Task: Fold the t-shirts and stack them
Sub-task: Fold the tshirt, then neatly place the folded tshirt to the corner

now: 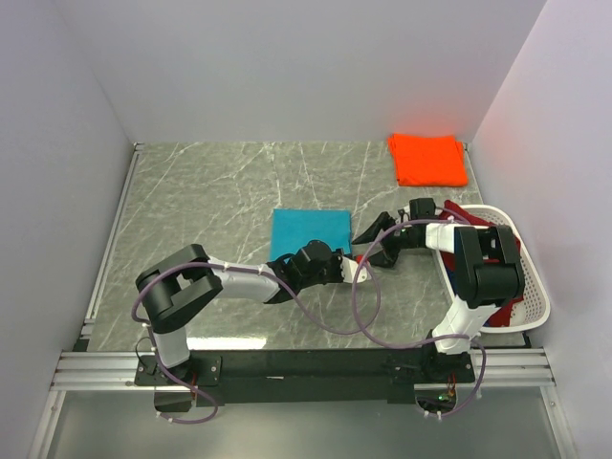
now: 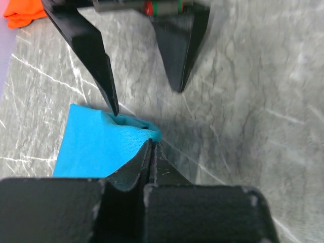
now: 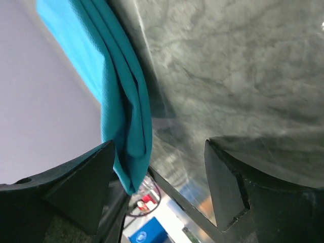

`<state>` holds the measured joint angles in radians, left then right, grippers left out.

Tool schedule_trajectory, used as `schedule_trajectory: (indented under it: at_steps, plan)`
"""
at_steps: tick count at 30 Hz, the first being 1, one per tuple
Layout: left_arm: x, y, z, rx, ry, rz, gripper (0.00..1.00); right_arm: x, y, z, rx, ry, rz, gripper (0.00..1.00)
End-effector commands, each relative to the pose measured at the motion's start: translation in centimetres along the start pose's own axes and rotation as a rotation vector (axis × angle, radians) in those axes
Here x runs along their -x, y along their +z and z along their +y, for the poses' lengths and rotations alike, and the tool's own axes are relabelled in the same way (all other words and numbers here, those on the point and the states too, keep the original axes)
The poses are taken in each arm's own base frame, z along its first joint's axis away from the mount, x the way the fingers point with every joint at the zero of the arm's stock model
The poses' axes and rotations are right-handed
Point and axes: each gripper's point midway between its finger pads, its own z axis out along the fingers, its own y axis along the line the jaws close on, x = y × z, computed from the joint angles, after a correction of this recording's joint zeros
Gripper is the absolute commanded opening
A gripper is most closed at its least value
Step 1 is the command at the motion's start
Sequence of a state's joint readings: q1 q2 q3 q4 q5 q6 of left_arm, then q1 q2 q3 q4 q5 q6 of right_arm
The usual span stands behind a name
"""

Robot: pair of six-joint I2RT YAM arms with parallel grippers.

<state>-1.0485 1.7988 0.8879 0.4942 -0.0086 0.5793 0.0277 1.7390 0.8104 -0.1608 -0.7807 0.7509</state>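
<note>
Nearest the arm bases, the left fingers (image 2: 152,152) are closed tight, and the cloth puckers right at their tips, so they appear to be pinching the near right corner of the teal t-shirt (image 1: 311,234). That shirt lies folded flat on the desk (image 1: 210,191), about mid-desk, as a neat rectangle slightly longer from left to right than from near to far. Just past the pinched corner, the right fingers (image 2: 104,76) stand wide open and grip nothing. One tip rests at the shirt's right edge and the other hangs over bare desk beside it. In the right wrist view the folded edge runs close along the inner face of one finger. Both arms therefore meet at the same right-hand end of the shirt, with the cloth stretching away to the left of both sets of fingers. To the right, the white basket (image 1: 535,296) holds dark red cloth (image 1: 469,212), with what looks like some blue tucked under the arm. Farthest off, in the far right corner, the orange t-shirt (image 1: 427,159) lies folded, well apart from the teal one. If the teal shirt is to go on that pile, it has to travel far and to the right. The pile sits on the right arm's side, which looks the better placed to carry it once those open fingers close on the edge.
</note>
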Motion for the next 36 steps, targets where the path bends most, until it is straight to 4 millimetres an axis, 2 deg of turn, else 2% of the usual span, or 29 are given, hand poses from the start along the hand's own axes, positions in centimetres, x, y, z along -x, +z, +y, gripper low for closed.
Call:
schedule_trajectory:
  at_steps: [1,7,13,18,20,23,29,36]
  plan:
    - [3.9,-0.5,1.4,0.019,-0.057,-0.115,0.01,0.7,1.1,0.8,0.047,0.018,-0.043,0.78]
    - [4.2,-0.4,1.7,0.012,-0.063,-0.116,0.01,0.7,2.4,2.3,0.103,0.045,-0.083,0.79]
    - [3.9,-0.4,1.6,0.014,-0.069,-0.116,0.01,0.9,3.3,2.9,0.125,0.069,-0.113,0.79]
    - [4.6,-0.1,2.4,0.032,-0.098,-0.128,0.01,0.3,5.2,2.5,0.1,0.081,-0.088,0.75]
    - [4.7,0.0,2.7,0.045,-0.104,-0.134,0.01,0.3,5.8,2.3,0.093,0.083,-0.084,0.7]
    - [4.8,0.0,2.8,0.044,-0.113,-0.142,0.01,1.0,6.1,2.5,0.102,0.086,-0.111,0.65]
    - [4.9,0.1,2.6,0.034,-0.134,-0.144,0.01,2.8,6.7,3.3,0.096,0.044,-0.182,0.64]
    - [5.0,0.1,2.8,0.035,-0.142,-0.143,0.01,4.6,7.8,3.3,0.083,0.042,-0.231,0.62]
